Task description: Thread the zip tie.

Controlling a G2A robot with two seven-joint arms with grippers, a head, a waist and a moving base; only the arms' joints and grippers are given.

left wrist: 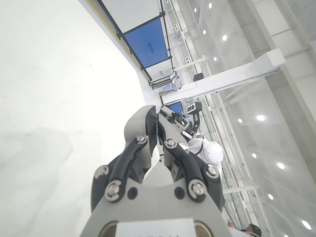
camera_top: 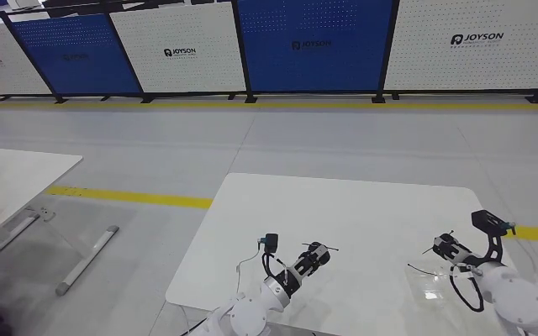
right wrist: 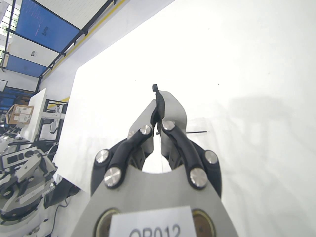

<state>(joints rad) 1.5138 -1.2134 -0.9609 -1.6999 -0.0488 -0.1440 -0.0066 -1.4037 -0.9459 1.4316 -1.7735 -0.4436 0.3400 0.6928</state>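
My right gripper (right wrist: 156, 97) is shut on a thin black zip tie (right wrist: 154, 87). The tie's small head pokes out past the fingertips, and another zip tie lies on the table behind one finger. In the top view this gripper (camera_top: 443, 245) hovers over the white table (camera_top: 336, 210) near its right edge, with a thin black strip (camera_top: 420, 270) curving just below it. My left gripper (left wrist: 156, 122) is shut, pads pressed together. It is low over the table's front middle (camera_top: 315, 254), where a short black sliver (camera_top: 331, 247) shows at its tip. That sliver is a zip tie held in the gripper.
A clear plastic sheet (camera_top: 433, 290) lies on the table beside the right arm. The table's far half is bare white. A second white table (camera_top: 34, 176) stands to the left across the floor. Blue and white panels (camera_top: 311, 42) line the back.
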